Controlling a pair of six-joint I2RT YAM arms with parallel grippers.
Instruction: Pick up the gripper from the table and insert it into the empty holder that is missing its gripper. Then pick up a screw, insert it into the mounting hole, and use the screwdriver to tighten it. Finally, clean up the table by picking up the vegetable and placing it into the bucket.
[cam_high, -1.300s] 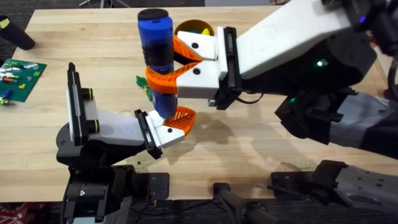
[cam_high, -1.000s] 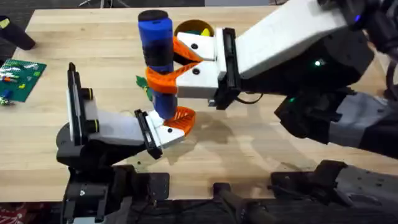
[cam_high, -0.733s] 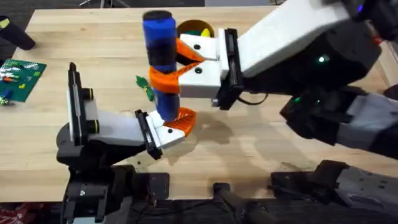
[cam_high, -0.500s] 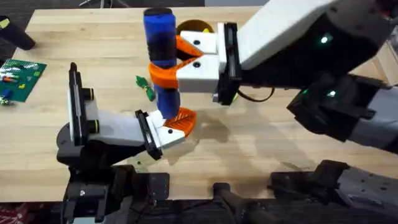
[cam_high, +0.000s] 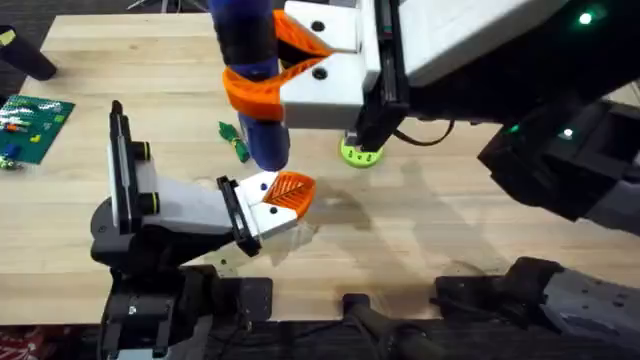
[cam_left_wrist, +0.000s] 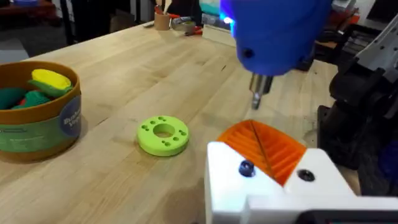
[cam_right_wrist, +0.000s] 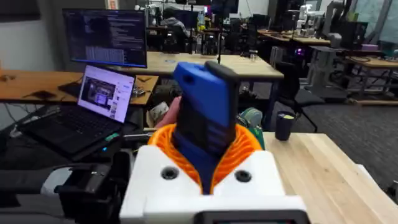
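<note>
1. The holder (cam_high: 262, 212), white with the ribbed orange gripper (cam_high: 290, 190) seated in it, sits nearest the camera on the left arm. In the left wrist view a small dark screw head (cam_left_wrist: 247, 168) shows on its face. The left gripper is closed. If this arm drifts, the mounting hole leaves the bit's line.
2. Just above it, the right gripper (cam_high: 262, 82) clamps the blue screwdriver (cam_high: 250, 70) between its orange fingers (cam_right_wrist: 239, 149). The metal bit (cam_left_wrist: 259, 98) hangs clear of the orange pad, not engaged. Coming down off-centre, it could skate across the ribs or push the gripper out of its seat.
3. The grip is on a round body; torque could spin the screwdriver in the fingers.
4. Beyond, the vegetable (cam_high: 233, 141) lies on the table (cam_high: 150, 60) beside the screwdriver, and a green ring (cam_high: 361, 152) lies under the right arm. A low sweep could knock either.
5. Farthest, the bucket (cam_left_wrist: 38, 111) stands upright with toys inside. A wide swing could tip it.
</note>
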